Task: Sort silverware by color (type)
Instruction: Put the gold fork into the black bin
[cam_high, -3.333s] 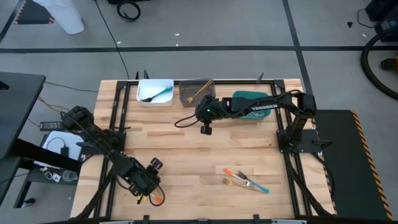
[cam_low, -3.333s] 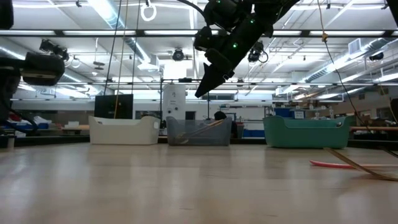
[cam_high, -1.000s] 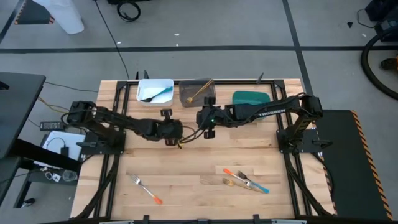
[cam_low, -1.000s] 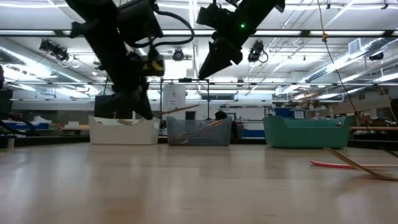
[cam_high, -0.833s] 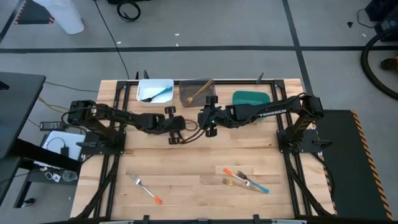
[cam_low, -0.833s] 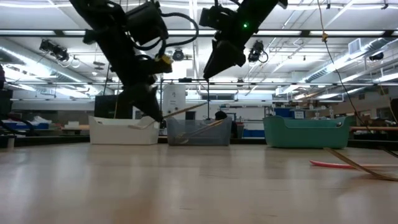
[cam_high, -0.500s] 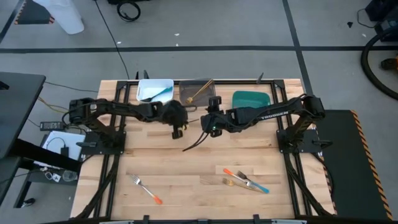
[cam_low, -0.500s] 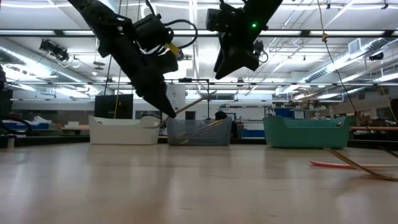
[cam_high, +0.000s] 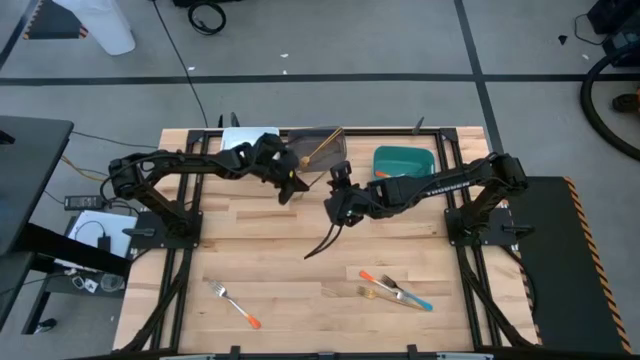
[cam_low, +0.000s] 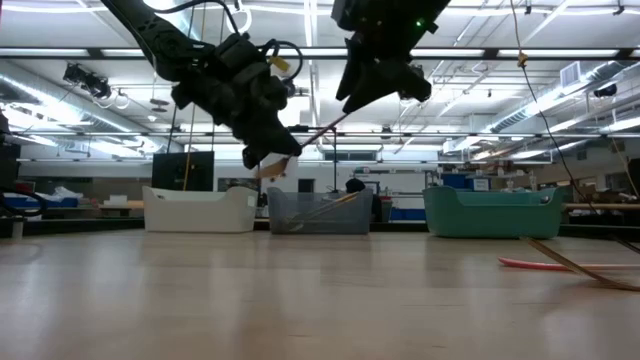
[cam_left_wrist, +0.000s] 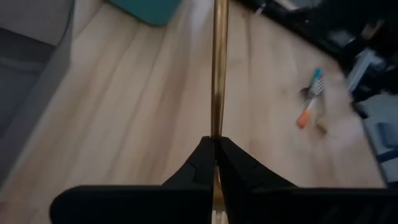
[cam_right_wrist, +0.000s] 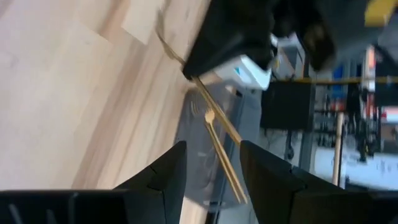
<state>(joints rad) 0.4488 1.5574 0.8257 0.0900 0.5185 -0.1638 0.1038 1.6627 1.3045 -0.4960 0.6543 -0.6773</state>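
Golden-tan fork (cam_left_wrist: 218, 74) pinched in left gripper (cam_left_wrist: 216, 151), jutting ahead, right gripper (cam_right_wrist: 210, 163) spread open beside it.

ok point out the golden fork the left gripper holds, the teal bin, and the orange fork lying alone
golden fork (cam_left_wrist: 217, 74), left wrist view, on its handle shaft
left gripper (cam_left_wrist: 215, 148), left wrist view, between its fingertips
teal bin (cam_high: 405, 160), high view, on its inside floor
orange fork (cam_high: 236, 306), high view, mid-length

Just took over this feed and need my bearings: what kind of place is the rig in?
Probably a robotics lab or workshop: the butcher-block table stands on a taped concrete floor, and the low view shows strip-lit ceiling lights over equipment benches.
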